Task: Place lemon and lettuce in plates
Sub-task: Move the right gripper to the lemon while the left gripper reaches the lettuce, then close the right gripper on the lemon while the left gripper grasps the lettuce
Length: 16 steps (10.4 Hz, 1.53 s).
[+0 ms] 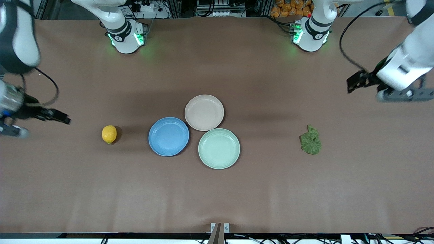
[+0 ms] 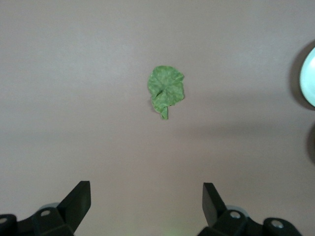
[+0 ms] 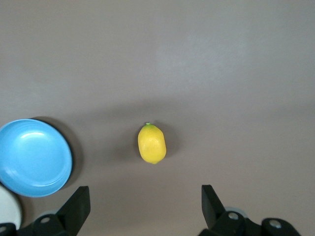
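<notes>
The yellow lemon (image 1: 109,134) (image 3: 152,143) lies on the brown table toward the right arm's end, beside the blue plate (image 1: 168,136) (image 3: 33,157). The beige-pink plate (image 1: 204,112) touches the blue one and lies farther from the front camera. The dark green lettuce (image 1: 311,139) (image 2: 166,92) lies toward the left arm's end. My right gripper (image 1: 62,118) (image 3: 145,199) hangs open and empty above the table near the lemon. My left gripper (image 1: 354,81) (image 2: 146,196) hangs open and empty above the table near the lettuce.
A pale mint-green plate (image 1: 219,148) (image 2: 310,78) sits against the beige-pink one, nearest the front camera. All three plates hold nothing. Both arm bases (image 1: 125,37) (image 1: 310,34) stand at the table's edge farthest from the front camera.
</notes>
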Motion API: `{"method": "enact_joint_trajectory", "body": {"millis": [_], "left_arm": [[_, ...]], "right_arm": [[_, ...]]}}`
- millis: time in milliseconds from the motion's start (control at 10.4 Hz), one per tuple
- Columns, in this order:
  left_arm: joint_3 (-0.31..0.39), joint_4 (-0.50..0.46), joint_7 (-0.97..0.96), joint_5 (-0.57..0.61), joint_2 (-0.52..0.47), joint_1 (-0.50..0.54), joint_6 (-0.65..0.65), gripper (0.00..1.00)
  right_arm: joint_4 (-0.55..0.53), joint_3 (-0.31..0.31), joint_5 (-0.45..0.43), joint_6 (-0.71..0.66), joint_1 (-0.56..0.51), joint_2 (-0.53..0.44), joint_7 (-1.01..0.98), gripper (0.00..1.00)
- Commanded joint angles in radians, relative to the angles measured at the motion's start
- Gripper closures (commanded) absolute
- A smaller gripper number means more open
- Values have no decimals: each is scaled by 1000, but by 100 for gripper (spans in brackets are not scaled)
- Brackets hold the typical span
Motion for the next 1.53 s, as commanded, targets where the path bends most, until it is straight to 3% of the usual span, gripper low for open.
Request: {"method": "enact_joint_trajectory", "body": {"millis": [0,479,767,1438], "left_arm": [[0,-122,21,40,24,-18,137,0],[-1,-153,21,53,180,-26,273,0],[-1,-150,22,53,274,-28,340,0],[-1,-147,24,42,410,-15,458,0]], "right_arm": [[0,6,75,74,-1,141,10,0],[-20,5,74,227,31,292,-7,0],[-112,5,69,352,40,291,-119,0],[-146,3,37,391,26,320,-124,0]]}}
